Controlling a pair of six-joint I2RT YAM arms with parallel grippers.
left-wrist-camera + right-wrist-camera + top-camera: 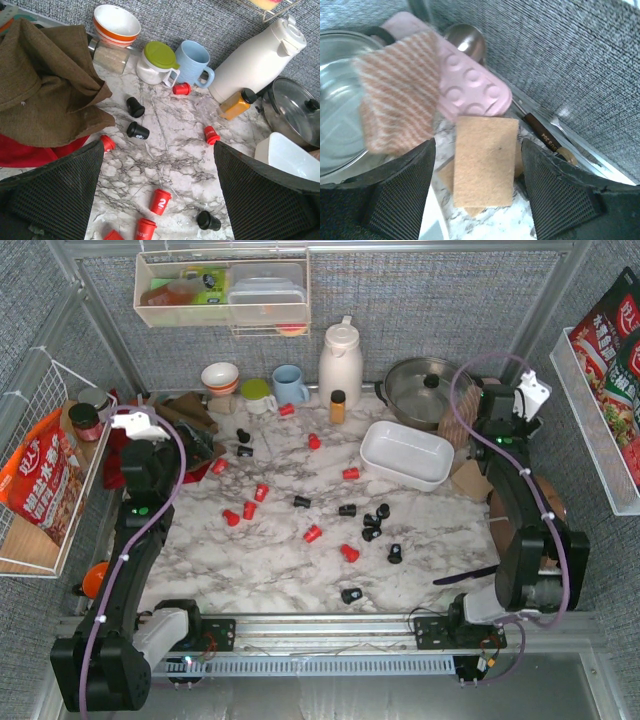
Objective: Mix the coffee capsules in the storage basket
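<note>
The small shallow white rectangular plastic storage basket [408, 452] sits on the far right of the marble table [270, 575], and the top view shows its inside bare. The thumb-sized red and black plastic coffee capsules [313, 533] lie scattered over the middle of the table, none touching the basket. Judging by this, nothing is mixed in the basket yet, and every capsule must be gathered into it.

The left gripper [160, 190] hangs released over the far left of the table, its jaws wide apart and empty, with red and black capsules below it. The right gripper [477, 187] is also released, holding nothing, at the far right edge above a tan rectangular pad [482, 150].

The basket is cut off in the left wrist view and shows only an edge in the right one. Whether the crumpled brown cloth [45, 85] hides any capsules cannot be told.
</note>
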